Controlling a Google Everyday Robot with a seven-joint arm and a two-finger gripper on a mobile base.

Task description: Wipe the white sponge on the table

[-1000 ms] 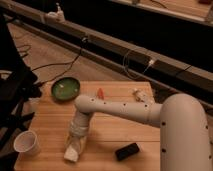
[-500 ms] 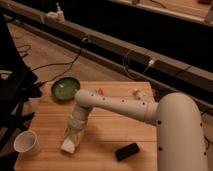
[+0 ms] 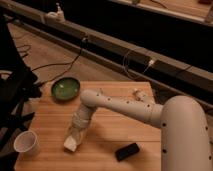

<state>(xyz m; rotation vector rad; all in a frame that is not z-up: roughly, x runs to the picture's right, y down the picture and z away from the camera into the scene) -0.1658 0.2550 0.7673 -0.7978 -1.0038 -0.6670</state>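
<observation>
The white sponge (image 3: 70,144) lies flat on the light-wood table (image 3: 105,135) near its front left part, with only its front end showing. My gripper (image 3: 75,137) points down onto it and presses it against the tabletop, shut on the sponge. The white arm reaches in from the lower right, bends at an elbow near the table's middle and drops to the gripper.
A green bowl (image 3: 65,88) sits at the table's far left corner. A white paper cup (image 3: 27,142) stands at the front left edge. A black rectangular block (image 3: 127,151) lies near the front edge. A small pale object (image 3: 139,94) rests at the far right. Cables run across the floor behind.
The gripper and the sponge have slid a little away from the front edge along the tabletop, while the grip stayed the same.
</observation>
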